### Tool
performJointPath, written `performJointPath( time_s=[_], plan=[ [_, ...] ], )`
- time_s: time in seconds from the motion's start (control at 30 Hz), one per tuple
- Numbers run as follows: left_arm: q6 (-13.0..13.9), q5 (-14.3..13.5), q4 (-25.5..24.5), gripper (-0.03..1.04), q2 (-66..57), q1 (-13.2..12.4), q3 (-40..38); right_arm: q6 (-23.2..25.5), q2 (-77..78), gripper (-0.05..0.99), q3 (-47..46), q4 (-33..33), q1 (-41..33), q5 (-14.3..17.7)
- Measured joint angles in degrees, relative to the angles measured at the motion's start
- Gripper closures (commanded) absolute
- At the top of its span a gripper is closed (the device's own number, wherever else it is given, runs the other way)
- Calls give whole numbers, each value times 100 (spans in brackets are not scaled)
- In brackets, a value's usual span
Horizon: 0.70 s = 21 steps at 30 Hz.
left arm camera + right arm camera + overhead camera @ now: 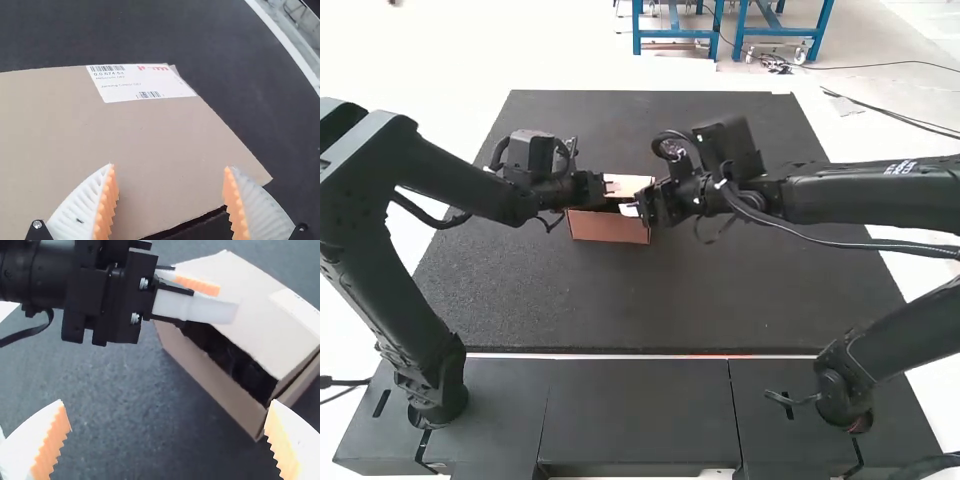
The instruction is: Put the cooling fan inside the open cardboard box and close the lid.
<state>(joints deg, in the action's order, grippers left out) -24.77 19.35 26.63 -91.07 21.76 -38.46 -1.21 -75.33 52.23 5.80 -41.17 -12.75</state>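
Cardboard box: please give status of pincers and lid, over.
Left pincer open over the lid. Right pincer open beside the cardboard box. Fan inside, lid not yet fully down.

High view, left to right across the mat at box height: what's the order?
left arm → cardboard box → right arm. What sits over the box top overlaps it, so it is left out.
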Motion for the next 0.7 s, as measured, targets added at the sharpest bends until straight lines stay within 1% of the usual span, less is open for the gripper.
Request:
performJointPath(
  time_s=[0.33,0.47,0.7],
  plan=[
    [-2,17,321,50,0,0,420,22,118,3,-2,0,-2,-42],
    [-2,17,356,50,0,2,507,44,212,3,-4,-2,0,-39],
    [-2,20,496,50,0,0,612,81,525,2,-251,146,0,42]
  ],
)
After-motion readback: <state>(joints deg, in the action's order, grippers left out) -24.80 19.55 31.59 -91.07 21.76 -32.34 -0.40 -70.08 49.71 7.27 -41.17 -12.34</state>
